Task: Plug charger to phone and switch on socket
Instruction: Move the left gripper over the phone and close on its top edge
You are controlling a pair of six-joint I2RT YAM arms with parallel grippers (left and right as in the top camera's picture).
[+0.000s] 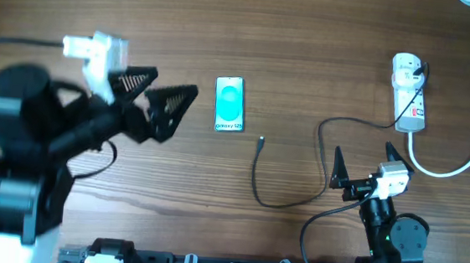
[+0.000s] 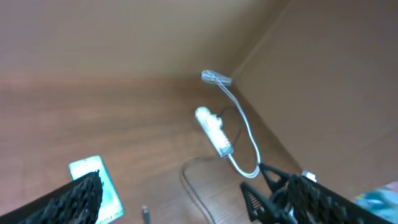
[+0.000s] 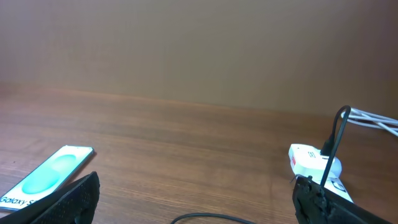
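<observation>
The phone lies flat mid-table with its turquoise screen lit; it also shows in the left wrist view and the right wrist view. The charger, a thin black cable, runs from the socket's adapter in a loose curve. Its plug tip lies free on the table right of the phone, apart from it. The socket, a white power strip with red markings, lies at the far right. My left gripper is open and empty, just left of the phone. My right gripper is open and empty, below the socket.
A thicker white cord loops from the socket's near end and runs off the far right edge. The black cable's loop lies in front of my right gripper. Brown walls stand behind and right of the table.
</observation>
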